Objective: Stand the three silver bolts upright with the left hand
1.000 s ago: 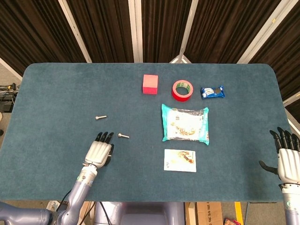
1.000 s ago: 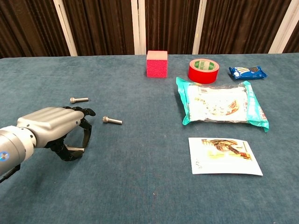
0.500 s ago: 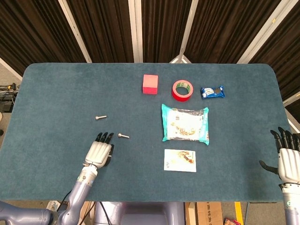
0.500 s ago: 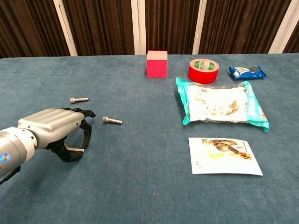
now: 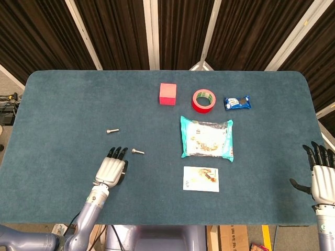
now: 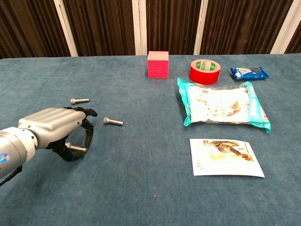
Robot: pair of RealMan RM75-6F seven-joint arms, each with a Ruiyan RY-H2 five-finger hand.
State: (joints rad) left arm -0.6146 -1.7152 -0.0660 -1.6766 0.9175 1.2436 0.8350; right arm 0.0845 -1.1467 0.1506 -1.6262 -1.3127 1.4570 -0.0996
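a: since the left hand (image 6: pixel 54 127) already pinches one bolt (image 6: pixel 76 148) under its palm, lying nearly flat, you should tip the wrist until the head end points down before you let it meet the table (image 6: pixel 141 188).

b: and the other two?

a: both lie on their sides. the far bolt (image 6: pixel 79 100) sits just beyond the fingertips, the near bolt (image 6: pixel 113 121) just to the right of them. keep your fingers from brushing either while you set the first one.

b: how is the hand posed?

a: palm down, low over the cloth, fingers curled forward with the thumb below, the bolt caught between thumb and fingers. in the head view the bolt is mostly hidden beneath the hand.

b: anything further right?

a: the snack bag (image 6: pixel 221 106) and card (image 6: pixel 225 157) lie well apart from your work. the right hand (image 5: pixel 322 178) is held up at the table's right edge, fingers spread, holding nothing.
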